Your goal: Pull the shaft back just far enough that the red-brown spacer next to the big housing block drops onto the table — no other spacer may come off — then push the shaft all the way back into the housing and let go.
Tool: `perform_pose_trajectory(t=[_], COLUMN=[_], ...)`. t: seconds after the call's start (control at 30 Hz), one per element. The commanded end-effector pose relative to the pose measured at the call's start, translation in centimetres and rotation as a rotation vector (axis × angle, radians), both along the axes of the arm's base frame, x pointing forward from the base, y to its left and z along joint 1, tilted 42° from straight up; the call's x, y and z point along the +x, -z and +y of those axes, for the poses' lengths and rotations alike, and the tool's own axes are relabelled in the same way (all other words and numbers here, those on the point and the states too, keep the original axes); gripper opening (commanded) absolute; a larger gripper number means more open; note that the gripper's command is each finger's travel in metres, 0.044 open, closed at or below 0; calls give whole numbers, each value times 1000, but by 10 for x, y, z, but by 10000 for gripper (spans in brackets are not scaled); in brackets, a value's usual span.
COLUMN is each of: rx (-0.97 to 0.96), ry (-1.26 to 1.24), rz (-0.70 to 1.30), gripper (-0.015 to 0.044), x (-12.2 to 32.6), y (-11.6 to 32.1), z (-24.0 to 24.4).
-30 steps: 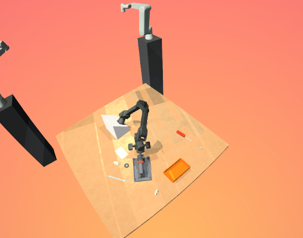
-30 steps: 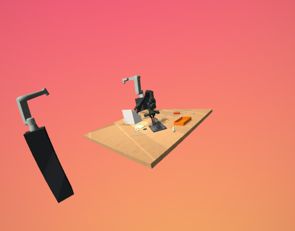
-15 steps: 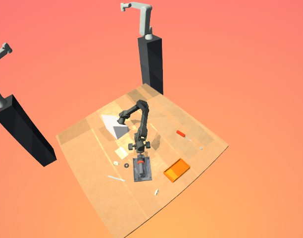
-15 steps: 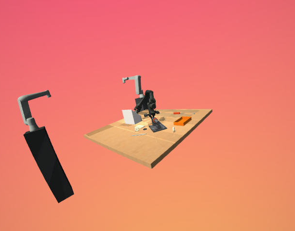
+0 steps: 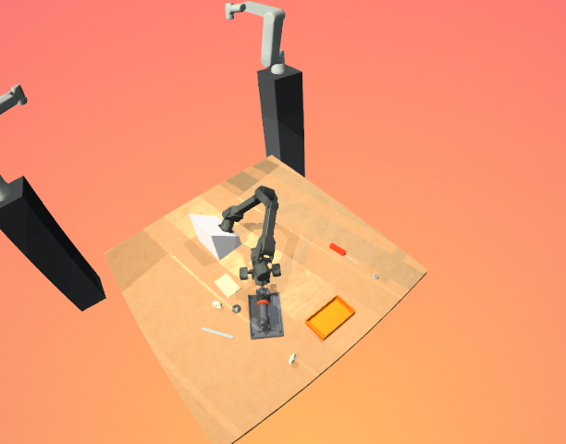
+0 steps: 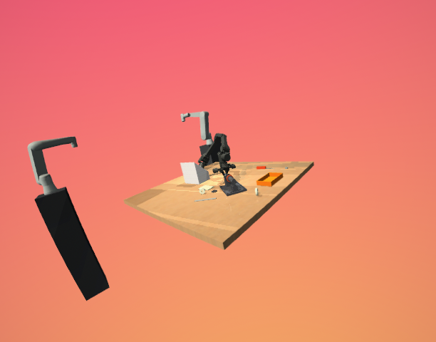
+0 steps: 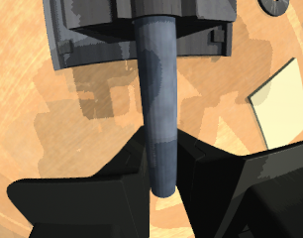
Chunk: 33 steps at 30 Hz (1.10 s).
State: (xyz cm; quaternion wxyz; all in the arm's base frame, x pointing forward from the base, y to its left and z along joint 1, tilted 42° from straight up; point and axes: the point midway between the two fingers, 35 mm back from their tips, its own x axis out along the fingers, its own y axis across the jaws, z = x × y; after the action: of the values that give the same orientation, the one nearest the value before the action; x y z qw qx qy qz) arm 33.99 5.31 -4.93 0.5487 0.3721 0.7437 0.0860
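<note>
My gripper [image 5: 262, 288] [image 7: 153, 130] is shut on the shaft [image 7: 160, 89], near its free end. The blue-grey shaft runs from the fingers into the dark assembly [image 5: 263, 314] [image 7: 97, 14], which is cut off at the top of the wrist view. The assembly stands on a dark base plate [image 5: 278, 330] [image 6: 241, 189]. An orange-red ring [image 5: 263, 302] shows around the assembly's dark cylindrical part; I cannot tell whether it is the red-brown spacer. No spacer can be made out on the bare length of shaft in the wrist view. The inside of the assembly is hidden.
A dark ring [image 5: 236, 308] [image 6: 214, 191] and a pale card [image 5: 227, 285] [image 7: 282, 106] lie beside the plate. A pale rod [image 5: 217, 333], two small whitish pieces [image 5: 216, 304] [image 5: 292, 358], an orange tray [image 5: 330, 317], a red-handled screwdriver [image 5: 337, 249] and a white wedge block [image 6: 189, 173] lie around.
</note>
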Motion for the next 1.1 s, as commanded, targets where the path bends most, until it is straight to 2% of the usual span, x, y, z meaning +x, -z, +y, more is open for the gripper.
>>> perform_pose_trajectory(t=[0.0,1.07], rx=[2,2], ry=[1,1], rz=[3,3], gripper=[0,0], x=[-1,-4], y=[-1,-2], z=[1,1])
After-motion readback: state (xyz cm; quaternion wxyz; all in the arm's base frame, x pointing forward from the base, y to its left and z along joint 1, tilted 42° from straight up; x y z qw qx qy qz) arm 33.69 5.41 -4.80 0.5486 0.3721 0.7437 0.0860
